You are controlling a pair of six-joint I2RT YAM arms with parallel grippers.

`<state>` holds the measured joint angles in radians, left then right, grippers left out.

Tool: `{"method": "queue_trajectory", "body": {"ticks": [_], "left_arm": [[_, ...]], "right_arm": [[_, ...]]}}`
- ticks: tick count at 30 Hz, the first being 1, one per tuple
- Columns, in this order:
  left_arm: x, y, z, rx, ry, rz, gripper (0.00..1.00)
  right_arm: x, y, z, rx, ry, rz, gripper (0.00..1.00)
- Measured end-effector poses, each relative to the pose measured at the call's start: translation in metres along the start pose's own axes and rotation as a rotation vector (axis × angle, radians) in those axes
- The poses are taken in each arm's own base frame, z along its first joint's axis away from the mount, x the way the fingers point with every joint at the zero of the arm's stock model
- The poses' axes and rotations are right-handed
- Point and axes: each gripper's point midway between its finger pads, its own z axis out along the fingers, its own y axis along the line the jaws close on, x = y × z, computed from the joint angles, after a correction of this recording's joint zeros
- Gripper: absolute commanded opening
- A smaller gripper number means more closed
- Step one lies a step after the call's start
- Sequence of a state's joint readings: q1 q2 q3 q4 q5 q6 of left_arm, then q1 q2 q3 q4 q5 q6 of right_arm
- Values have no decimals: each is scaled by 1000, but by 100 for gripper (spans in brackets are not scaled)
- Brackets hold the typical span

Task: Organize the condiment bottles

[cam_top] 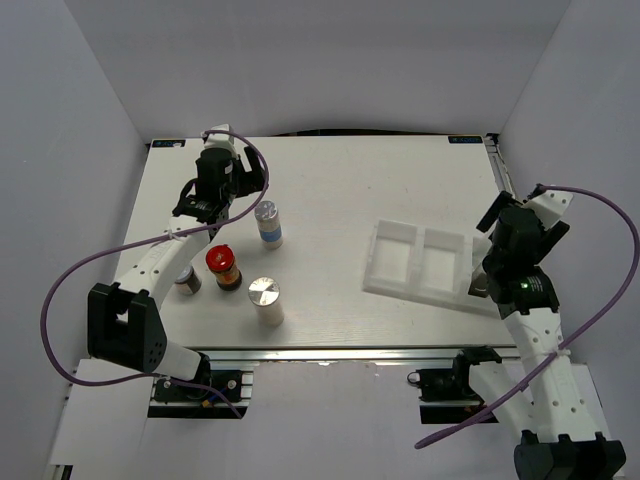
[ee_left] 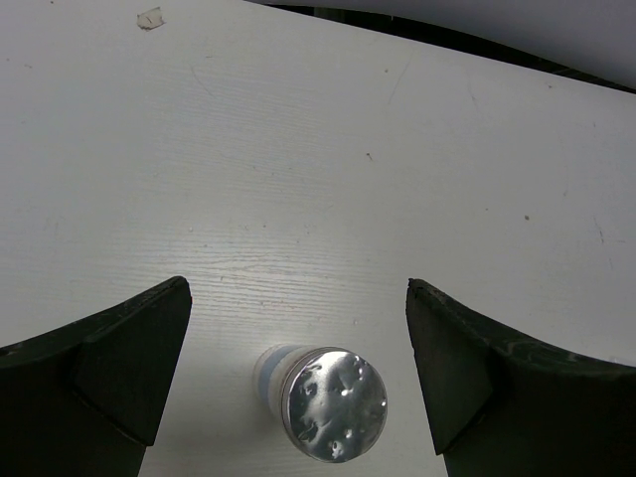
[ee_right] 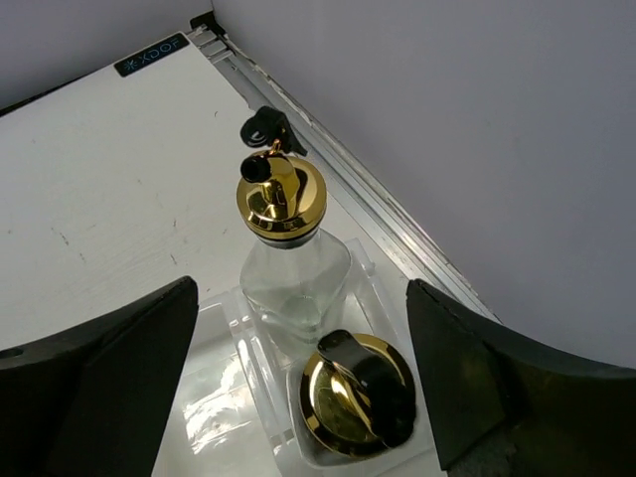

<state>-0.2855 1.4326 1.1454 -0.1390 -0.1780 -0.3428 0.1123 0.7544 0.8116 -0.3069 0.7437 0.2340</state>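
While the right tool [ee_right: 298,288] hangs spread wide over the two gold-stoppered glass bottles, touching neither as far as I can see, the next pick looks to belong to the right arm. The farther bottle [ee_right: 283,224] and the nearer bottle [ee_right: 358,393] both stand upright in the end compartment of the white tray [cam_top: 400,260], by the counter's [cam_top: 350,180] right edge.

Four containers stand loose on the counter's left half. They are the far shaker [cam_top: 267,222], the near shaker [cam_top: 266,300] close to the near edge, and the red-lidded jar [cam_top: 223,267] and grey-lidded jar [cam_top: 187,281] between them and the left edge.

The left tool [ee_left: 296,288] is also spread, holding nothing. In its wrist view the far shaker's silver lid sits between the two fingers, low in the frame and so close in toward the tool's body. From above, the shaker stands just to the tool's right. It is upright with its long axis vertical, so the fingers would have to come down either side of its round body and close across it. The fingertips are not down at body level. The left arm is plainly the nearer one — the right arm is well apart, across the counter.
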Motion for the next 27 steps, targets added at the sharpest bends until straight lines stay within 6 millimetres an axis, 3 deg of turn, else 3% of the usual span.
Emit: {"method": "queue_trajectory", "body": {"ticks": [9,13,16,19,22,24,27], "left_arm": [[1,0,2,-6,3,-9,98],[0,2,8,-25,0,-30,98],[-3,1,15,-39,-4,-40,98],[-1,6,16,-68,1,-46,98],[0,13,12,-108,7,-60,98],[-1,18,5,-135,7,-75,98],[-8,26,-15,-175,-12,-113,98]], "right_arm": [[-54,-25,-42,18,-41,99,89],[-97,-22,-64,-59,-100,115,89],[-133,-9,-79,-166,-141,108,89],[-168,22,-93,-344,-181,82,89],[-182,68,-96,-546,-181,37,89],[-172,102,-93,-670,-148,-9,89],[-139,159,-97,-856,-75,-103,89]]}}
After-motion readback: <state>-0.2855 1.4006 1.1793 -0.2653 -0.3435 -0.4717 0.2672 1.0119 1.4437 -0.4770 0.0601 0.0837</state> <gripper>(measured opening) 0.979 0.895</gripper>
